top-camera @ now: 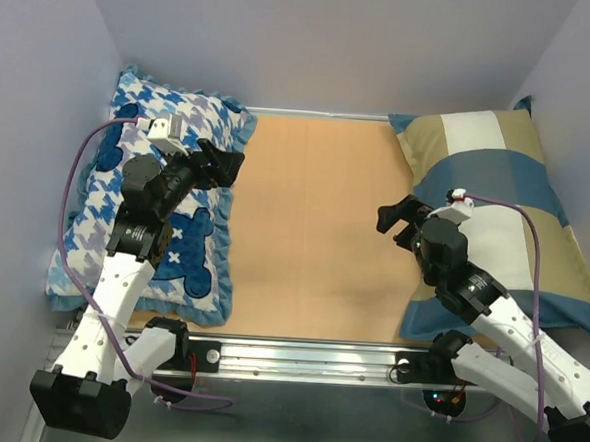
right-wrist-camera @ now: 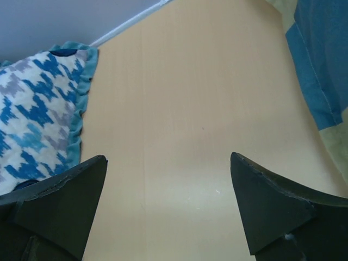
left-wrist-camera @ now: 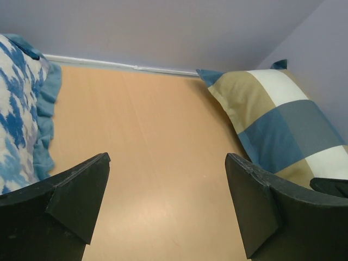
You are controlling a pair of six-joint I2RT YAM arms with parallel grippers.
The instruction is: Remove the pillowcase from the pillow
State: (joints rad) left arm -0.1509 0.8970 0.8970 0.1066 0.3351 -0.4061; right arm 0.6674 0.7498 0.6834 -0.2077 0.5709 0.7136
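Note:
The pillowcase (top-camera: 498,183), in blocks of tan, slate blue and cream with blue edging, lies stuffed full at the table's right side; it also shows as the pillowcase (left-wrist-camera: 277,122) and the pillowcase (right-wrist-camera: 318,65). The pillow is hidden inside it. My right gripper (top-camera: 395,219) hovers open just off the case's left edge, nothing between its fingers (right-wrist-camera: 266,201). My left gripper (top-camera: 223,165) stands open over the inner edge of the houndstooth cushion, and nothing sits between its fingers (left-wrist-camera: 81,190).
A blue-and-white houndstooth cushion (top-camera: 165,213) with dark blue bear shapes and a frilled edge lies at the table's left side. Bare wooden tabletop (top-camera: 310,222) stretches between the two. Pale walls close in on three sides; a metal rail (top-camera: 307,357) runs along the near edge.

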